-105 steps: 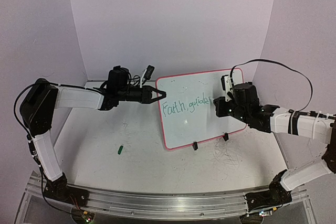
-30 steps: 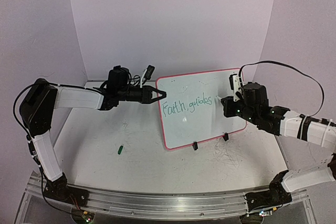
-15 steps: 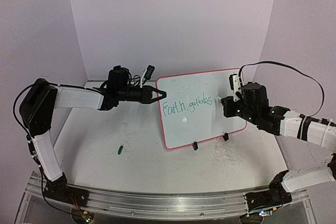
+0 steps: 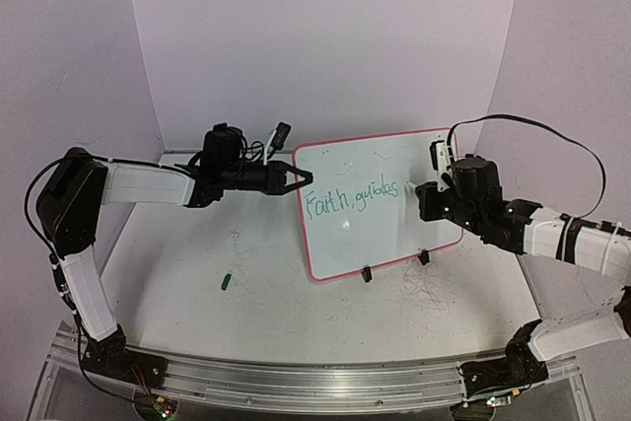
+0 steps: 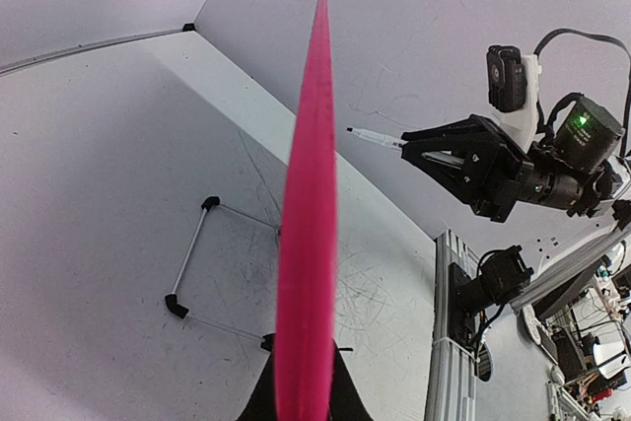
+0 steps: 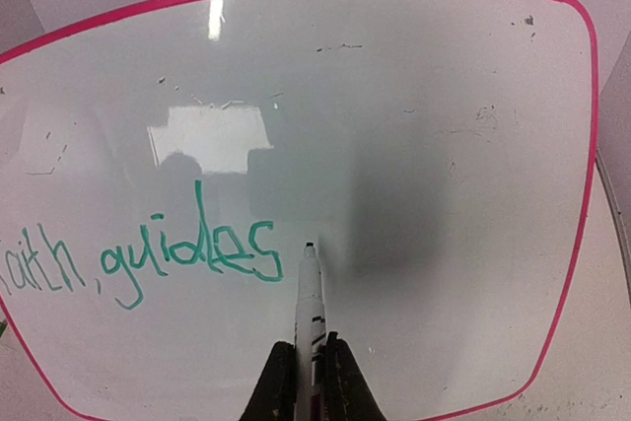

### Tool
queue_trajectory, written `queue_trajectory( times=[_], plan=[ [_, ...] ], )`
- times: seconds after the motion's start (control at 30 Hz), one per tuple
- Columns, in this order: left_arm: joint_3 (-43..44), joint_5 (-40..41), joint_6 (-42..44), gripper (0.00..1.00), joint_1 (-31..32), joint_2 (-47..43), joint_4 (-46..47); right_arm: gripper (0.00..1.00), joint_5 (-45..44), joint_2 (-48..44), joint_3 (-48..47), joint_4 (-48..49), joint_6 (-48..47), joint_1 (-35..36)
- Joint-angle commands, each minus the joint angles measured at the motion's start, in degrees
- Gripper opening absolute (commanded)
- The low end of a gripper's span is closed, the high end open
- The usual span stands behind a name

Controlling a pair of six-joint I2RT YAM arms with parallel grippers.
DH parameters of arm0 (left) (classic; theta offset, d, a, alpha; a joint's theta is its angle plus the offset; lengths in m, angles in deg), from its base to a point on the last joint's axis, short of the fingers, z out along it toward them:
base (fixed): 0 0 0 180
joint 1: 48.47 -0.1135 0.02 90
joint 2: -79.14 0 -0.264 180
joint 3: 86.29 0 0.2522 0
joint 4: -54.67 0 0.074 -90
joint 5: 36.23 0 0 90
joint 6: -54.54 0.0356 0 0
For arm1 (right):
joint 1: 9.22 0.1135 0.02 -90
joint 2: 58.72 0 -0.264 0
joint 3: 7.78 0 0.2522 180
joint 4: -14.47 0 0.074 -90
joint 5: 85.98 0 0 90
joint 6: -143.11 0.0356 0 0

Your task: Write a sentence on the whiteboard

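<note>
Green lettering (image 4: 350, 199) on the whiteboard (image 4: 380, 234), propped on the counter (image 4: 246, 273), stops at "Faith, guides"; left end effector (image 4: 306, 179) clamped on the board's edge, right end effector (image 6: 308, 362) gripping a marker (image 6: 309, 293) just beside the last letter, so the next word, by my judgement, calls for a small rightward gap.

- One whiteboard (image 4: 380, 229) with a pink-red frame.
- Two green handwritten words (image 4: 350, 200) on it: "Faith," and "guides".
- Two black clip feet (image 4: 366, 273) at its lower edge.
- One marker (image 6: 309, 293).
- One small green object (image 4: 226, 281).
- One scuffed white tabletop (image 4: 266, 317).
- Two robot arms: left arm (image 4: 138, 182) and right arm (image 4: 557, 236).
- Two grippers: left gripper (image 4: 307, 180) and right gripper (image 6: 308, 354).
</note>
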Motion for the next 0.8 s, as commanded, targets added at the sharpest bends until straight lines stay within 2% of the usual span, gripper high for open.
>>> queue_trajectory(
  times=[0.0,0.77],
  plan=[
    [-0.36,6.42,1.61,0.00,-0.34,-1.27,-6.53,0.00,-1.71,0.23,-0.26,1.45,-0.05,-0.26],
    [-0.36,6.33,1.95,0.00,-0.26,-1.02,-6.62,0.00,0.51,1.18,-0.79,3.08,-0.36,-1.67]
  ],
)
